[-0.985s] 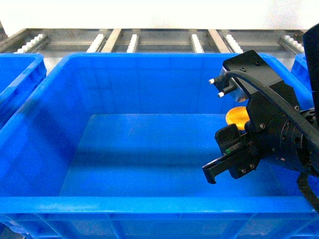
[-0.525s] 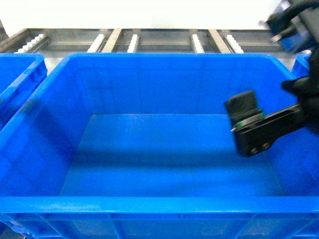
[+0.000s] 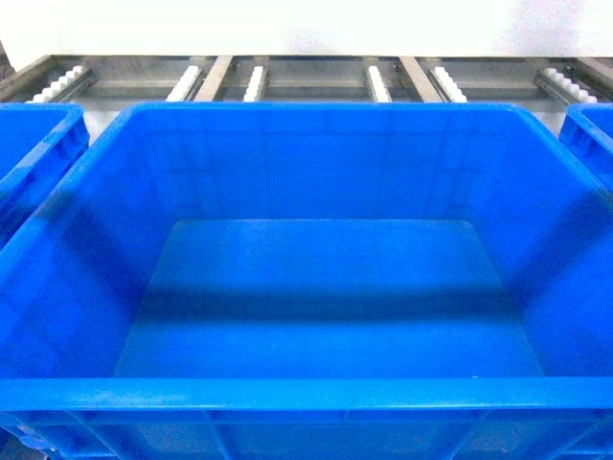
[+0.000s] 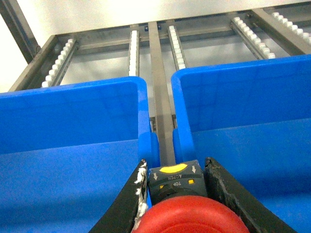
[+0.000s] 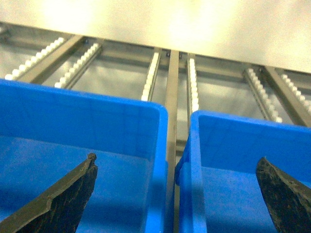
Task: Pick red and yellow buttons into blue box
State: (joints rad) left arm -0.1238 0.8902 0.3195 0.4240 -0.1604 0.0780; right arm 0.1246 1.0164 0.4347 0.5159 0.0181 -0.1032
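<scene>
Head view: the blue box (image 3: pixel 306 393) is seen from its near rim, filling the middle of the frame. Its floor is bare; no button is visible inside, though the strip of floor directly behind the near wall is hidden by that wall. Parts of neighbouring blue bins (image 3: pixel 38 153) are cut off at both edges. Neither gripper appears here. A roller rack (image 3: pixel 306 77) is seen beyond the box.

Left wrist view: the left gripper (image 4: pixel 180 204) is closed on the red button (image 4: pixel 192 217), its dark fingers (image 4: pixel 228 194) pressed against the sides of the switch body (image 4: pixel 174 180). The red cap is cut off by the bottom edge, so the depth of the grip cannot be confirmed. The button is held above the gap between two blue bins; which of them is the target box cannot be settled from this view alone. The part is judged light, rigid and hard plastic. The domed cap is judged smooth and liable to slip, so the flat-sided body is considered the proper place for a hold.

Right wrist view: the right gripper (image 5: pixel 177 194) is spread wide and empty, only its two finger tips (image 5: pixel 58 199) being visible at the lower corners. The yellow button is not seen in any view; its location cannot be stated.
</scene>
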